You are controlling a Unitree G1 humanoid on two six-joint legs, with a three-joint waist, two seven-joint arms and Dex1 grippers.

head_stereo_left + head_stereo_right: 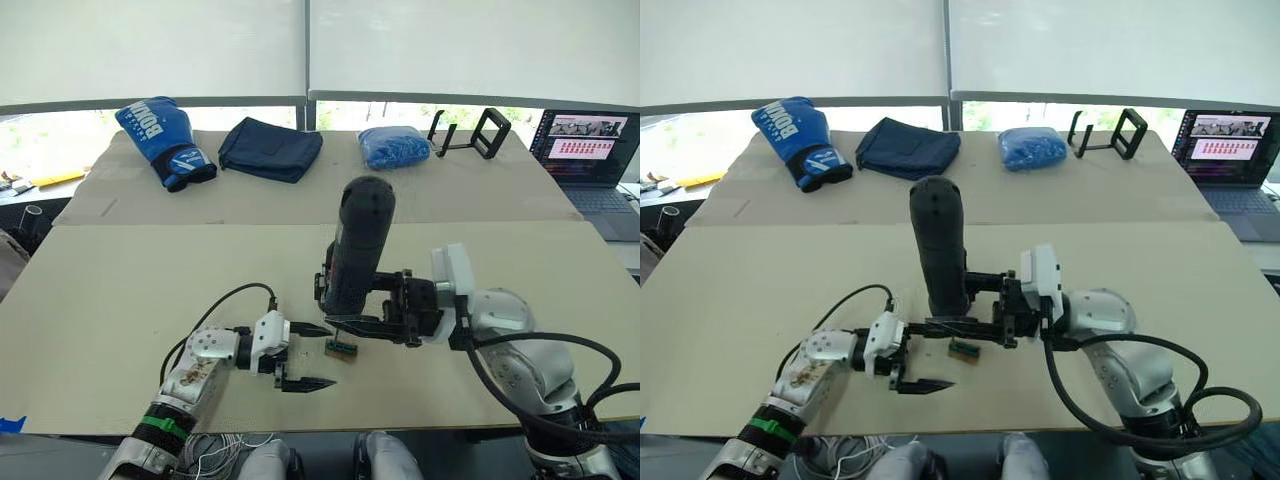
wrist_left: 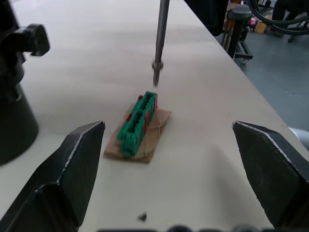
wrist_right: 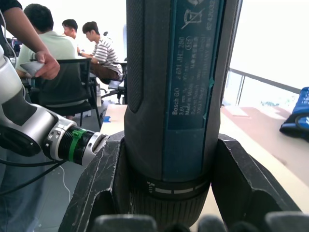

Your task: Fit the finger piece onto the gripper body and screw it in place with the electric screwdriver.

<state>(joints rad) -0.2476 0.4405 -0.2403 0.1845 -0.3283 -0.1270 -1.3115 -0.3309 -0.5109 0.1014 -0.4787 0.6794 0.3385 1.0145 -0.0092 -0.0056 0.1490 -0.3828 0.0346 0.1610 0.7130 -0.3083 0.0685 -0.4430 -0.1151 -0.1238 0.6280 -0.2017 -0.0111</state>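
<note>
On the tabletop (image 1: 120, 290), the right tool (image 1: 372, 308) holds the electric screwdriver (image 1: 356, 245) upright, bit down over a small green-and-brown block (image 1: 341, 348).
Both right fingers clamp the electric screwdriver's lower barrel, and its thin metal bit ends just above the block's far end, seemingly not touching. The left tool (image 1: 308, 356) moves beside the block with its fingers spread wide and nothing between them, the block lying in front of the gap. Along the far edge lie a blue boxing glove (image 1: 163, 140), a dark folded cloth (image 1: 270, 148), a blue bundle (image 1: 394, 146) and a black stand (image 1: 475, 131); a laptop (image 1: 589, 150) sits at the right.
</note>
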